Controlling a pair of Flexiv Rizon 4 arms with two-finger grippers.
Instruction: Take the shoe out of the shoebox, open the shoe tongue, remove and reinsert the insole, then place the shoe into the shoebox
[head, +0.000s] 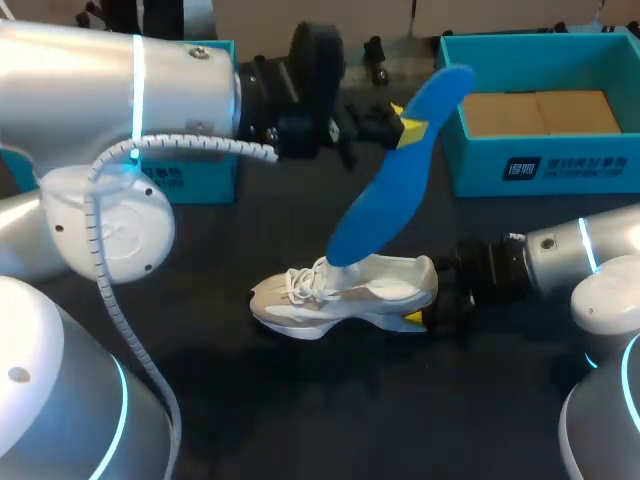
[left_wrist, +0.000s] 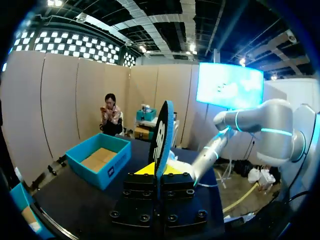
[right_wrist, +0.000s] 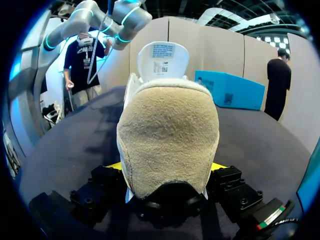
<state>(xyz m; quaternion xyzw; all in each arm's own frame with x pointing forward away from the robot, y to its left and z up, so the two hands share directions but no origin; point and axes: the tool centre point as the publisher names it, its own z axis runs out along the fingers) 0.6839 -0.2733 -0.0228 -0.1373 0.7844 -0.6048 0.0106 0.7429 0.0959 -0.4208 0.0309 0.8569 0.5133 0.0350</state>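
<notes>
The blue insole (head: 385, 190) stands steeply, lower end above the white shoe (head: 340, 295) at mid-table and upper part pinched by the left gripper (head: 408, 128). The right gripper (head: 420, 318) clamps the heel. It should brace firmly while the insole slides lengthwise, not sideways.

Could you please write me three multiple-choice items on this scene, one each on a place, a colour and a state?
1. Where is the shoe? A inside the shoebox; B outside it, mid-table; C atop an arm.
2. What colour is the insole? A blue; B red; C white.
3. The left gripper is: A open; B shut on the insole; C shut on the shoe.
Answers: 1 B, the shoebox holds no shoe; 2 A, it shows bright blue; 3 B, it clamps the insole's upper end from both sides.
</notes>
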